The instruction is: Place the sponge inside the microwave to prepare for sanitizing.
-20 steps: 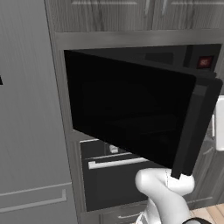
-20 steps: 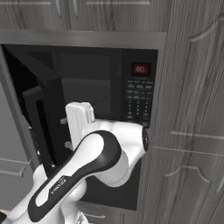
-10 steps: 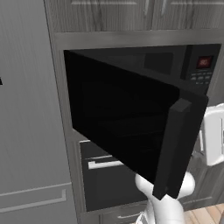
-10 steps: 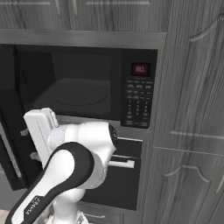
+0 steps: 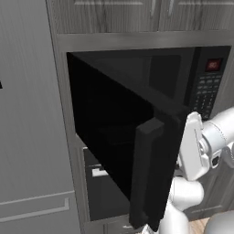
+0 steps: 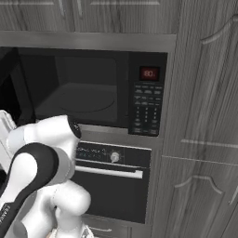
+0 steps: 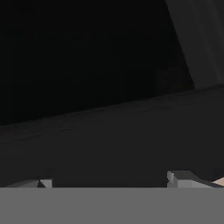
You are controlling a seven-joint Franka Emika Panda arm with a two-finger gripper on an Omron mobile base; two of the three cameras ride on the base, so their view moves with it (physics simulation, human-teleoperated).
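Observation:
The black microwave stands open, with its round turntable bare and a button panel with red display on the right. Its wide dark door is swung far out to the left. My white hand is pressed against the inner side of the door near its free edge. In the hand view my gripper faces a dark surface at close range, and the fingertips stand wide apart with nothing between them. The sponge is out of view.
A black oven with knobs and a silver bar handle sits under the microwave. Grey wood cabinet fronts rise to the right and a tall grey panel to the left.
The microwave door has swung further open. My arm and hand have moved left along with it, clearing the view into the cavity.

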